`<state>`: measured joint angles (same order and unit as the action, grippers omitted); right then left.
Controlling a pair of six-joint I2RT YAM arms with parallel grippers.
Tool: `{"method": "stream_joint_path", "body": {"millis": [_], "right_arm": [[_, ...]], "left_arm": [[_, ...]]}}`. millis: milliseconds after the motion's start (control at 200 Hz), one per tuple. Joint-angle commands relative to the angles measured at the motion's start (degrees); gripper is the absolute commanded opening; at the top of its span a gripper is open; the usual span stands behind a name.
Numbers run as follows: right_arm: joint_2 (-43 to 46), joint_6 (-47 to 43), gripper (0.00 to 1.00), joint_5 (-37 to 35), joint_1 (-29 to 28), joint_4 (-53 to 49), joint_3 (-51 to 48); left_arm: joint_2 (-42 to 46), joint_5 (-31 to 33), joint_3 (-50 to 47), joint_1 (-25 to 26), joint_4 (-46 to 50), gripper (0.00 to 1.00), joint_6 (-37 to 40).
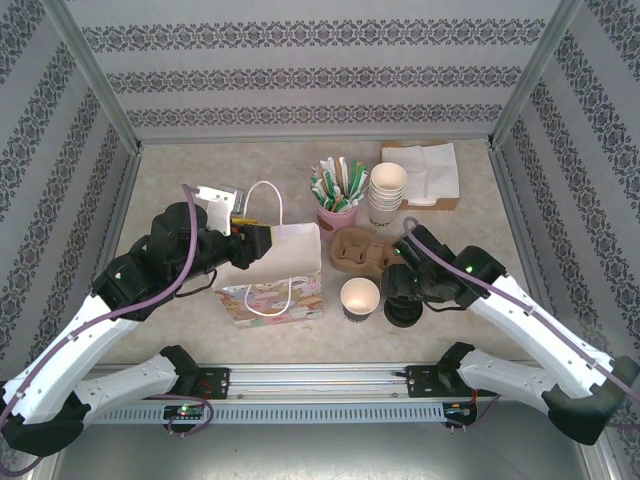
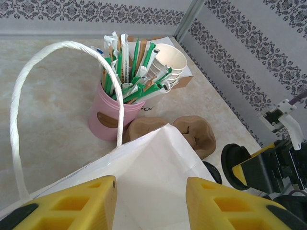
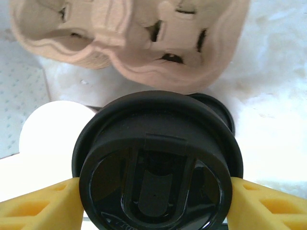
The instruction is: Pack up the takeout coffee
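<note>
Grips a black lid [image 3: 158, 163] in the right gripper [image 1: 403, 300], lower right of centre from above. Finds the lidless cream cup [image 1: 360, 297] upright just left of it, nearer this arm; likely wants a short leftward carry.

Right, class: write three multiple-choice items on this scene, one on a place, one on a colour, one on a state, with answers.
1. Where is the carrier? A in the bag B on the table, right of the bag C off the table
2. The cup holding the sticks is: A pink B blue C green
3. The front cup, by the right fingers, is: A lidded B lidless C tipped over
Answers: B, it lies on the table beside the bag; A, its wall is pink; B, its cream inside shows.
</note>
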<state>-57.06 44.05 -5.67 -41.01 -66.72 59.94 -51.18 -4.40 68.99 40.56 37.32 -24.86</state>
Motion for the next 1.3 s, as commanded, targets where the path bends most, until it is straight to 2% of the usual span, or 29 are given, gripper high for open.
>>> {"method": "stream_joint_path", "body": {"millis": [0,200,450,1294], "right_arm": [[-3.13,-4.06,0.71,4.65,-1.50,-1.48,2.68],[-8.97,-3.41,0.70,7.10,-6.32,2.89,5.11],[-14.48,-3.88,0.70,7.08,-8.41,4.32,7.70],[-23.18,-6.39,0.72,6.83,-9.94,0.73,10.17]], "left_arm": [[0.84,0.33,-0.09,0.84,1.09,0.43,-0.11],[1.43,0.71,-0.08,0.86,1.44,0.43,-0.29],[1.56,0.85,-0.15,0.88,1.67,0.43,0.03],[2.22,1.94,-1.04,0.84,2.14,0.43,0.09]]}}
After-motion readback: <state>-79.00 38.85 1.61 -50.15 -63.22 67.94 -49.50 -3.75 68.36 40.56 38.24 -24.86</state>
